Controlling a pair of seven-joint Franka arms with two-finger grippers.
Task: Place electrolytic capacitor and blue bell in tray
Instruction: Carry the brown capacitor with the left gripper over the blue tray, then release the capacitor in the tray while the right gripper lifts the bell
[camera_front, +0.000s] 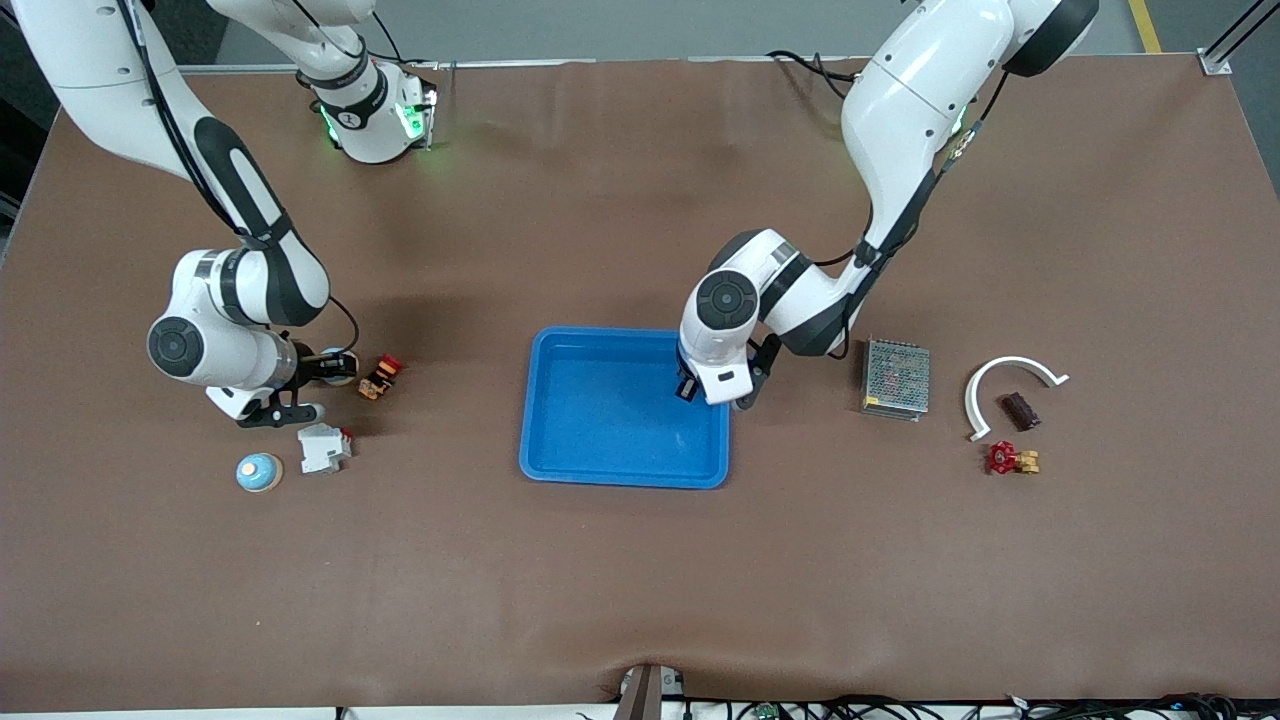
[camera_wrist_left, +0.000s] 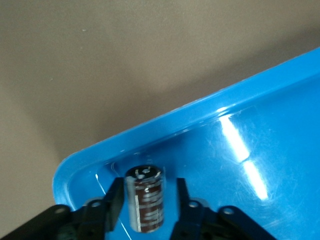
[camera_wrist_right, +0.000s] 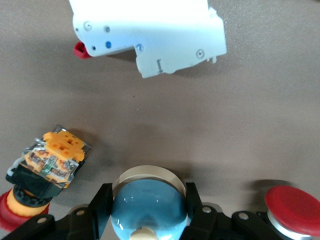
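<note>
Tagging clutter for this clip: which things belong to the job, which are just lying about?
Job: tray, capacitor, bell.
Lying about: breaker, orange switch, red button, blue dome, power supply, white arc, brown block, red valve.

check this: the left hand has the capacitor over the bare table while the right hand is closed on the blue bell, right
One thing is off: the capacitor is not over bare table. The left wrist view shows it between the parted fingers of the left hand, inside a corner of the blue tray. The right hand is closed on the blue bell, as you said.
</note>
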